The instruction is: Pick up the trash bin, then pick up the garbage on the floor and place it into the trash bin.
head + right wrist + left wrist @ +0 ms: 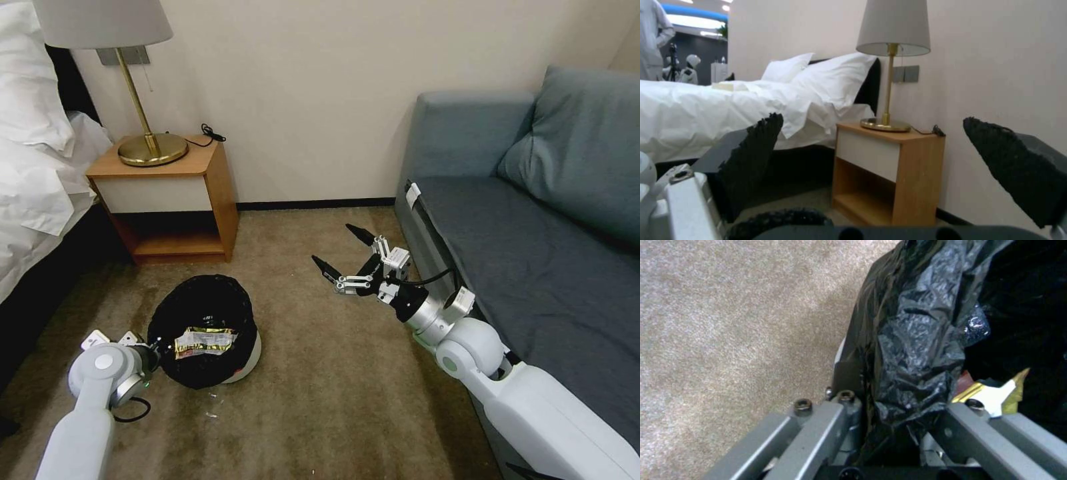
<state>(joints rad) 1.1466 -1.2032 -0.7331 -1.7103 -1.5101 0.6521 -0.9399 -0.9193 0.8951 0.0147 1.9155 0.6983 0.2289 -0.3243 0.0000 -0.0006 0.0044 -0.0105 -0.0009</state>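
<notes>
Basically left gripper (896, 413) pinched trash bin (248, 357) rim thru slick black liner (920, 350); bin looked light, rim best hold. Right gripper (345, 252) spread wide, empty, above carpet.

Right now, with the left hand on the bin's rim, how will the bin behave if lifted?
The trash bin is probably light, holding little beyond a wrapper. Gripped at one edge by the left hand, it may tilt. The glossy liner could slip.

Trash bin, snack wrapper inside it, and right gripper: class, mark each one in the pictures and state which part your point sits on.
trash bin (248, 357), head view, white side wall below the black liner.
snack wrapper (203, 340), head view, middle of the wrapper.
right gripper (340, 250), head view, midway between its open fingertips.
</notes>
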